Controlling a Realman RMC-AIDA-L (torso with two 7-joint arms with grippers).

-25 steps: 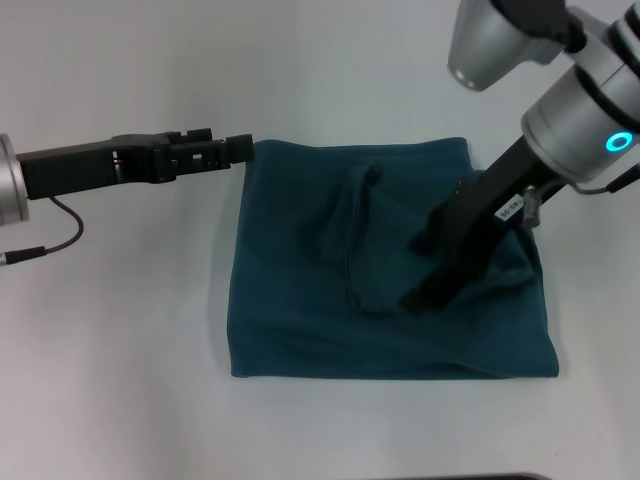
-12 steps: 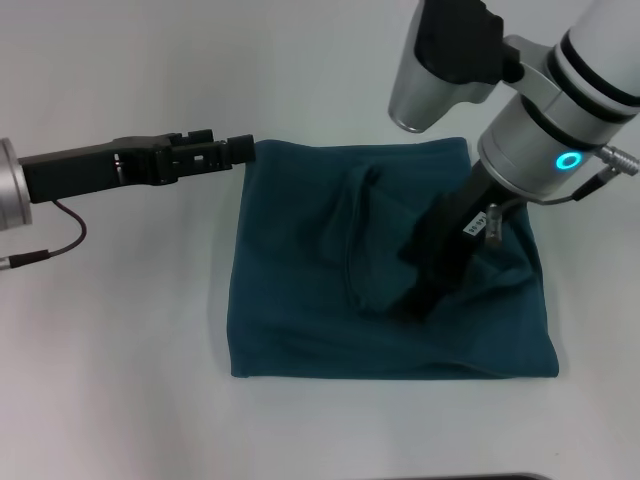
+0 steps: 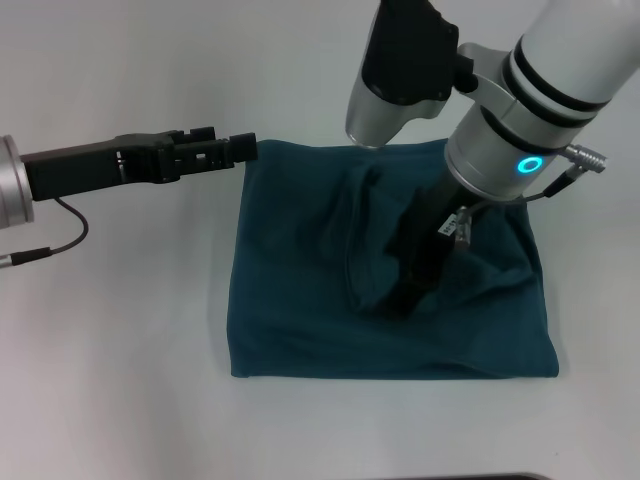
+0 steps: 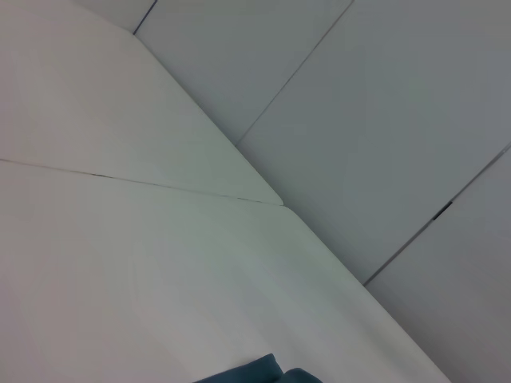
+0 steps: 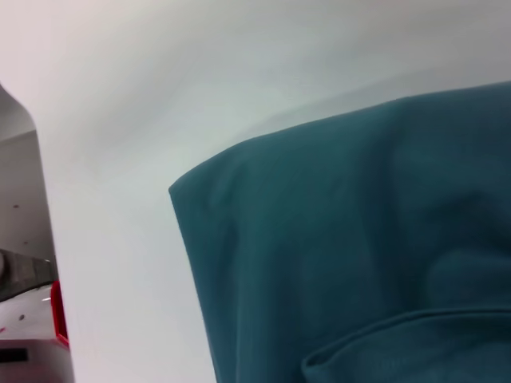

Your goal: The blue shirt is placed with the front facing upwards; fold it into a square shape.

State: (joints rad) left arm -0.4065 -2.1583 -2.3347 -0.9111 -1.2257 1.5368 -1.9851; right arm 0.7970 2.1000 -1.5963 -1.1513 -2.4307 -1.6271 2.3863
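The blue shirt (image 3: 300,310) lies on the white table (image 3: 120,350), folded into a rough square with its lettering hidden. A loose fold (image 3: 362,240) bulges up in its middle. My right gripper (image 3: 398,268) reaches down onto that fold, fingers apart, with one fingertip (image 3: 395,300) pressing the cloth. My left gripper (image 3: 240,148) is held level at the shirt's far left corner, and hovers over the hem there. A corner of the shirt (image 5: 359,263) fills the right wrist view. The left wrist view shows only a sliver of the shirt (image 4: 255,372).
The white table spreads wide on all sides of the shirt. A cable (image 3: 60,235) hangs from my left arm (image 3: 80,168) at the left edge. Past the table's edge, the right wrist view shows a red object (image 5: 57,315).
My right arm has swung left over the shirt, and its gripper has slid a little left along the middle fold. The left arm and the shirt's outline stay as they were.
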